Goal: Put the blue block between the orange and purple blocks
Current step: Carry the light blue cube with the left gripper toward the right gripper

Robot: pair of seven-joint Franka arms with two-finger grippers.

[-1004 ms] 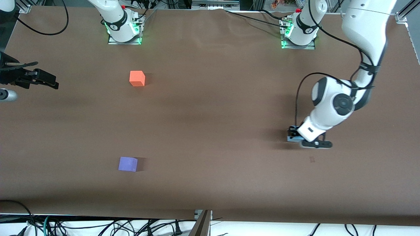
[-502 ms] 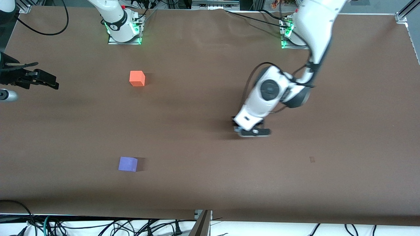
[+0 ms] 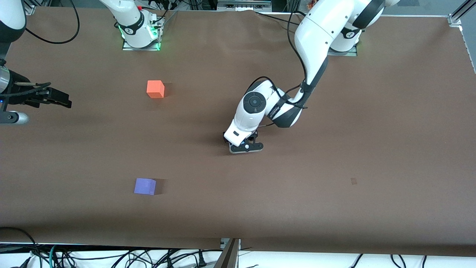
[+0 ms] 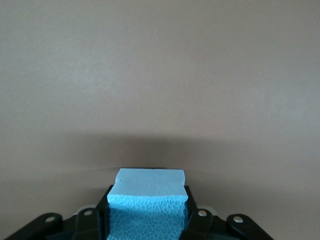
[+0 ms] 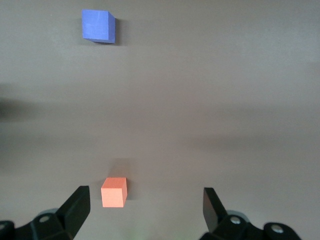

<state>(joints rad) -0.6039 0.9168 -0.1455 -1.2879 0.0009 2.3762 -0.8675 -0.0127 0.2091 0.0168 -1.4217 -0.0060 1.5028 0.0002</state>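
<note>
front view: left end effector [image 3: 243, 146] low over the middle of the brown table [image 3: 372, 149], clamped on the blue block, which hides under the white wrist here. orange block [image 3: 155, 89] toward the right arm's end of the table, farther from the front camera; purple block [image 3: 145, 186] roughly in line with it, nearer the camera, well apart from it. bare table between the two, and the carried cube well short of that gap, off toward the left arm's end. right end effector [image 3: 55, 97] at the edge of the table at the right arm's end, starting to move in, fingers spread.

to do the carry well, judged from here: keep the grip firm, travel low and level toward the gap, aim for the midpoint on the line joining orange and purple, set down flat before letting go, avoid nudging either neighbour.

left wrist view: blue block [image 4: 147, 210] pinched between the two dark fingers [image 4: 192, 220] of the left end effector [image 4: 147, 222], pebbled face toward the lens, top edge level, only plain table ahead, no other cube in sight.

right wrist view: right end effector [image 5: 145, 207] open and empty, fingertips [image 5: 77, 205] wide apart. orange block [image 5: 114, 192] on the table between and just ahead of the fingertips, untouched; purple block [image 5: 98, 26] much farther off, on the same line.
</note>
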